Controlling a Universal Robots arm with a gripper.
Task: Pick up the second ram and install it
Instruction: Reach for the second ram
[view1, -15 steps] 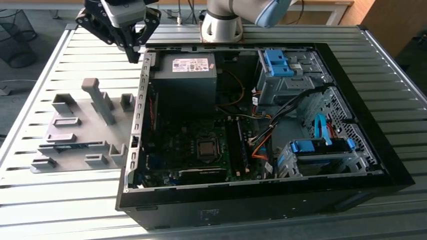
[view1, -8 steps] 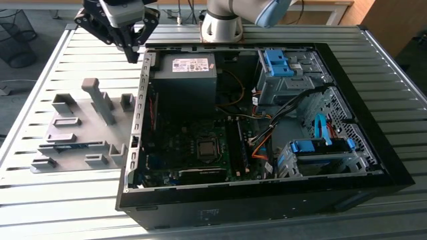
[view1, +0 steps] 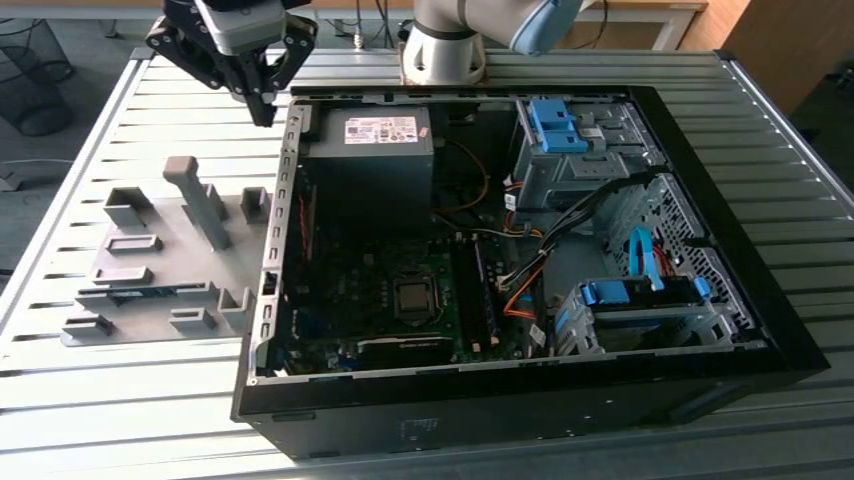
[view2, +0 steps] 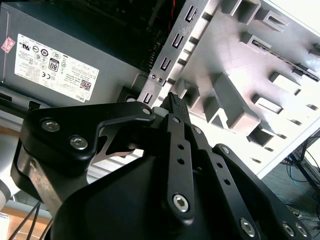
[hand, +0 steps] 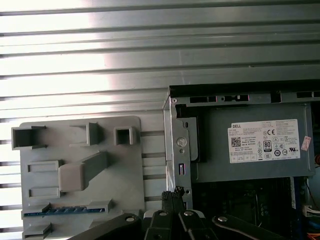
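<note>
The counter is a pale metal top of long parallel slats. Two things lie directly on it: a grey holder plate toward the exterior view's left, and just beside it an open black computer case on its side.

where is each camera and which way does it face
exterior view: off the arm, looking down on open black computer case, pale grey plastic holder block, arm and black pincer.
first wrist view: on the wrist, straight down at holder and case corner; pincer shows.
second wrist view: on the wrist, along the pincer.
all share holder, case.
</note>
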